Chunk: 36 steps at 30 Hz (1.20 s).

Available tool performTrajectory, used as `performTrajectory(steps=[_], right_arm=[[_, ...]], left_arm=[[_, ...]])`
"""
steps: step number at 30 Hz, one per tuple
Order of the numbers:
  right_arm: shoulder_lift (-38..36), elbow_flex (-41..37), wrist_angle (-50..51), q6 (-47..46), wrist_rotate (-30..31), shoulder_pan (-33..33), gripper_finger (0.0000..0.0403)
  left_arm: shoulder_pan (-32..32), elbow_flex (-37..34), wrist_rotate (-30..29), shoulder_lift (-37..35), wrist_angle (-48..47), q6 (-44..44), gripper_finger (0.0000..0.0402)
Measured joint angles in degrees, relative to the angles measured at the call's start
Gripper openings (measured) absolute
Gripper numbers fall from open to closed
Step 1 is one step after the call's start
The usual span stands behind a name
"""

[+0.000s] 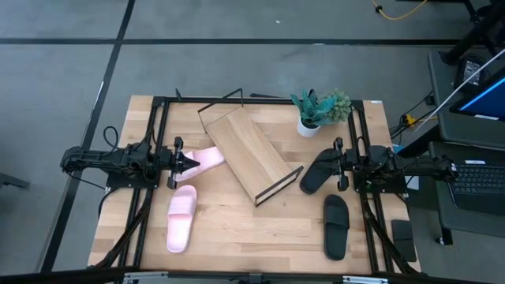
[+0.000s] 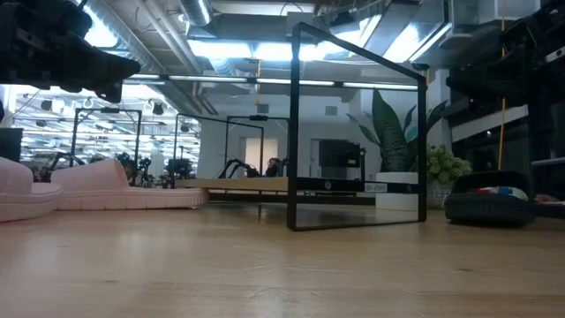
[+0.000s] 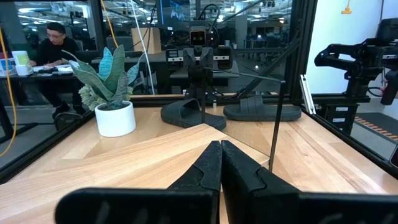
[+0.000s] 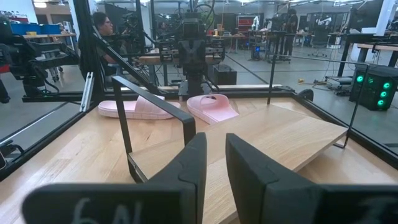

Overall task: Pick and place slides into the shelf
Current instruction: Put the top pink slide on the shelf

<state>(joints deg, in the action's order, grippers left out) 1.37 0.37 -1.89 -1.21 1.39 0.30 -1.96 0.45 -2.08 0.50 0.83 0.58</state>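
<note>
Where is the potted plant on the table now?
In the high view, the potted plant stands near the table's far edge on the right side, just beyond the shelf and close to a black slide.

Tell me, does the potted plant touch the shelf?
Apart. The high view shows bare tabletop between the potted plant and the shelf.

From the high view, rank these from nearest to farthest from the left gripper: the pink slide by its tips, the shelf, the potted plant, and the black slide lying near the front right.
Measured from the left gripper, which is shut:
1. Pink slide, right at its tips, left of the shelf.
2. Shelf, mid-table, just beyond that slide.
3. Potted plant, back right.
4. Black slide, front right.
</note>
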Motion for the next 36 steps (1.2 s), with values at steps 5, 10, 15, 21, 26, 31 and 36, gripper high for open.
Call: performTrajectory(steps=[5, 10, 15, 21, 26, 31, 36], right_arm=[[0.0, 0.0, 0.0, 0.0, 0.0, 0.0, 0.0063], [0.0, 0.0, 0.1, 0.0, 0.0, 0.0, 0.0063], [0.0, 0.0, 0.1, 0.0, 0.0, 0.0, 0.0063], [0.0, 0.0, 0.1, 0.2, 0.0, 0.0, 0.0063], [0.0, 0.0, 0.1, 0.2, 0.0, 0.0, 0.0063], [0.0, 0.0, 0.1, -2.9, 0.0, 0.0, 0.0063], [0.0, 0.0, 0.0, -2.7, 0.0, 0.0, 0.0063]], left_arm=[[0.0, 0.0, 0.0, 0.0, 0.0, 0.0, 0.0], [0.0, 0.0, 0.0, 0.0, 0.0, 0.0, 0.0], [0.0, 0.0, 0.0, 0.0, 0.0, 4.2, 0.0], [0.0, 0.0, -0.1, 0.0, 0.0, 15.7, 0.0], [0.0, 0.0, -0.1, 0.0, 0.0, 16.4, 0.0], [-0.4, 0.0, 0.6, 0.0, 0.0, 4.7, 0.0], [-0.3, 0.0, -0.2, 0.0, 0.0, 4.5, 0.0]])
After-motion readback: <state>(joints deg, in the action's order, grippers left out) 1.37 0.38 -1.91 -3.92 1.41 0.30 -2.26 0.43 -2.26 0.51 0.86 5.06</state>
